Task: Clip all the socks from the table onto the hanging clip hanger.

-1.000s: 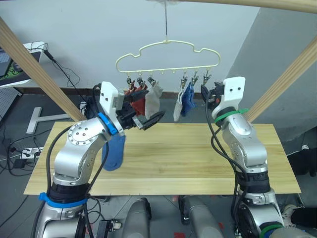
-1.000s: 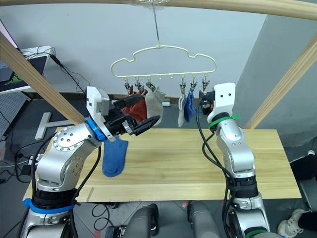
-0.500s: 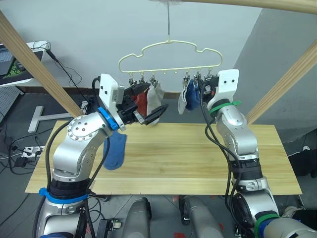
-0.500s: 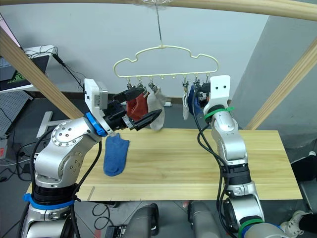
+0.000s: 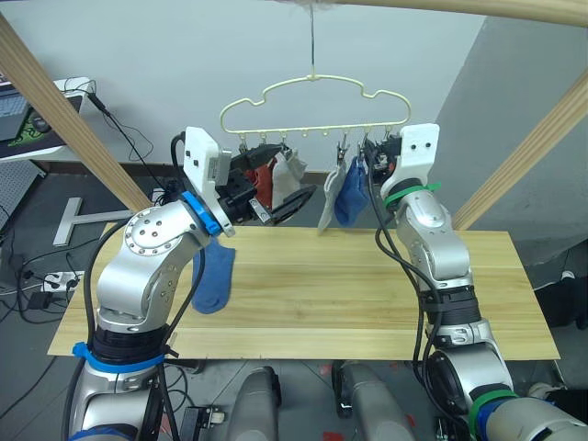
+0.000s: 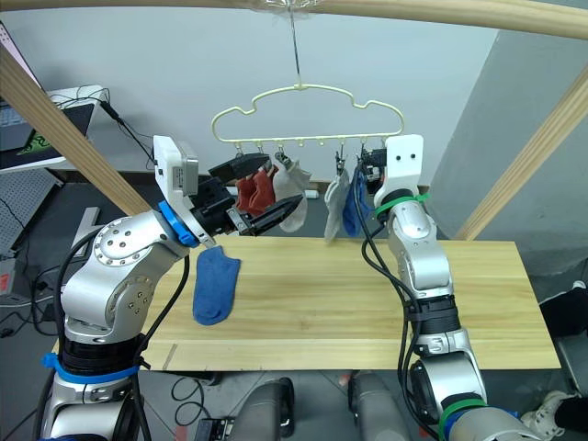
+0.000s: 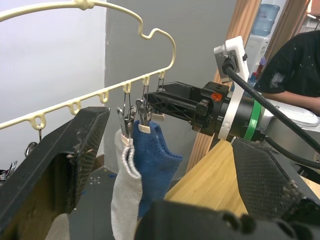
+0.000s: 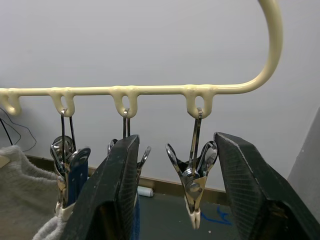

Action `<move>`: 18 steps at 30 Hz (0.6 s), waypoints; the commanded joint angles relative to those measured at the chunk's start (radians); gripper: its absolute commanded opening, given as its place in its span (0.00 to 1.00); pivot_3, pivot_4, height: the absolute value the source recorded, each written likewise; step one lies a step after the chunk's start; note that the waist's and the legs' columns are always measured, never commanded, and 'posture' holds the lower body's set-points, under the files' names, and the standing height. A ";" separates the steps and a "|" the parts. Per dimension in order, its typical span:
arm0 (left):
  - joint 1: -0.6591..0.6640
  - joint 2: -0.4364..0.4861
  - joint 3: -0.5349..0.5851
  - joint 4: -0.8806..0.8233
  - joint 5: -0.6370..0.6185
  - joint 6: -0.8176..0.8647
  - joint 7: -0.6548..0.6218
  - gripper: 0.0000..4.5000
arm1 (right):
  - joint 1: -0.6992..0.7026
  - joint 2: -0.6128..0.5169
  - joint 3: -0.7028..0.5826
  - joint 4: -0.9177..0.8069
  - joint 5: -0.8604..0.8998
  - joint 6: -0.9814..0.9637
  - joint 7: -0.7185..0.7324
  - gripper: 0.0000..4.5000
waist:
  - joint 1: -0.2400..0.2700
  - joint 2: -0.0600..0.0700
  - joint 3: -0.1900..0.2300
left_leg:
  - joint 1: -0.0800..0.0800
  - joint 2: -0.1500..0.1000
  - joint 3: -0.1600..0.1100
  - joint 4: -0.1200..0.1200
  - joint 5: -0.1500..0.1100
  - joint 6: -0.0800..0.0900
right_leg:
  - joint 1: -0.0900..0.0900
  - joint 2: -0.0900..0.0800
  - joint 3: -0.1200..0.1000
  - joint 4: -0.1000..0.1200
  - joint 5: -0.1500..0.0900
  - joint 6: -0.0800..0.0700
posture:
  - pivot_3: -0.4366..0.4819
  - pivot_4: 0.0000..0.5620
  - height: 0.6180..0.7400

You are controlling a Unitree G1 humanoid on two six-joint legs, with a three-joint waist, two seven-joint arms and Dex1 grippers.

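One blue ankle sock (image 6: 215, 286) of soft plain fabric remains flat on the long pale-yellow wooden table (image 6: 478, 303), near its left edge, toe toward the front edge. Five socks hang from the thin pale-yellow wire clip hanger (image 6: 306, 96): two rust-red (image 6: 253, 191) and one light grey (image 6: 292, 184) toward its left end, one light grey (image 6: 335, 206) and one blue (image 6: 354, 208) toward its right. The small grey metal clip (image 8: 194, 184) at the right end hangs empty. The right gripper (image 8: 176, 200) stands partly open with this clip between its fingers, gripping nothing. The left gripper (image 6: 248, 196) is raised beside the red socks, fingers spread and empty. The remaining sock is judged light, limp and non-slippery; it will fold under its own weight, so the best hold is a pinch at the cuff, leaving that edge free for the clip.
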 commanded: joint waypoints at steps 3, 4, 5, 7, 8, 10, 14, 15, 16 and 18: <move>-0.013 0.002 0.008 -0.043 -0.014 -0.006 0.005 1.00 | 0.042 -0.022 -0.004 -0.118 -0.019 -0.042 0.009 0.55 | 0.001 0.000 0.000 | 0.000 0.000 0.000 0.000 0.000 0.000 | 0.000 0.000 0.000 0.000 0.000 0.000 | 0.51 0.51 1.00; -0.014 0.002 0.007 -0.042 -0.014 -0.007 0.005 1.00 | 0.053 -0.022 -0.003 -0.132 -0.019 -0.041 0.009 0.55 | 0.001 0.000 0.000 | 0.000 0.000 0.000 0.000 0.000 0.000 | 0.000 0.000 0.000 -0.001 0.000 0.000 | 0.51 0.51 1.00; -0.015 0.001 0.006 -0.041 -0.015 -0.007 0.006 1.00 | 0.066 -0.019 -0.001 -0.150 -0.018 -0.037 0.007 0.55 | 0.001 0.000 0.000 | 0.000 0.000 0.000 -0.001 0.000 0.000 | 0.000 0.000 0.000 -0.001 0.000 0.000 | 0.51 0.51 1.00; -0.017 0.001 0.006 -0.041 -0.015 -0.006 0.008 1.00 | 0.094 -0.013 0.002 -0.187 -0.018 -0.021 0.001 0.55 | 0.000 0.000 0.000 | 0.000 0.000 0.000 -0.001 0.000 0.000 | 0.000 0.000 0.000 -0.001 0.000 0.000 | 0.51 0.52 1.00; -0.017 0.001 0.006 -0.040 -0.015 -0.006 0.008 1.00 | 0.106 -0.009 0.003 -0.200 -0.020 -0.011 -0.002 0.55 | 0.000 0.000 0.000 | 0.000 0.000 0.000 -0.001 0.000 0.000 | 0.000 0.000 0.000 -0.001 0.000 0.000 | 0.51 0.52 1.00; -0.017 0.001 0.005 -0.040 -0.015 -0.007 0.009 1.00 | 0.119 -0.004 0.003 -0.209 -0.021 0.004 -0.007 0.55 | 0.000 0.000 0.000 | 0.000 0.000 0.000 0.000 0.000 0.000 | 0.000 0.000 0.000 0.000 0.000 0.000 | 0.51 0.52 1.00; -0.022 -0.001 0.003 -0.040 -0.016 -0.006 0.011 1.00 | 0.117 0.014 -0.010 -0.183 -0.013 0.041 -0.027 0.55 | 0.000 0.000 0.000 | 0.001 0.000 0.000 0.000 0.000 0.000 | 0.000 0.000 0.000 0.001 0.000 0.000 | 0.51 0.52 1.00; -0.024 -0.002 0.002 -0.039 -0.016 -0.006 0.011 1.00 | 0.102 0.015 -0.012 -0.164 -0.011 0.041 -0.025 0.55 | 0.000 0.000 0.000 | 0.000 0.000 0.000 0.000 0.000 0.000 | 0.000 0.000 0.000 0.001 0.000 0.000 | 0.51 0.52 1.00; -0.025 -0.001 0.002 -0.038 -0.016 -0.006 0.011 1.00 | 0.083 0.017 -0.015 -0.137 -0.010 0.040 -0.025 0.55 | 0.000 0.000 0.000 | 0.000 0.000 0.000 0.000 0.000 0.000 | 0.000 0.000 0.000 0.001 0.000 0.000 | 0.51 0.52 1.00; -0.027 0.000 0.002 -0.037 -0.015 -0.007 0.011 1.00 | 0.056 0.020 -0.021 -0.097 -0.008 0.035 -0.026 0.55 | 0.000 0.000 0.000 | 0.000 0.000 0.000 0.000 0.000 0.000 | 0.000 0.000 0.000 0.000 0.000 0.000 | 0.51 0.52 1.00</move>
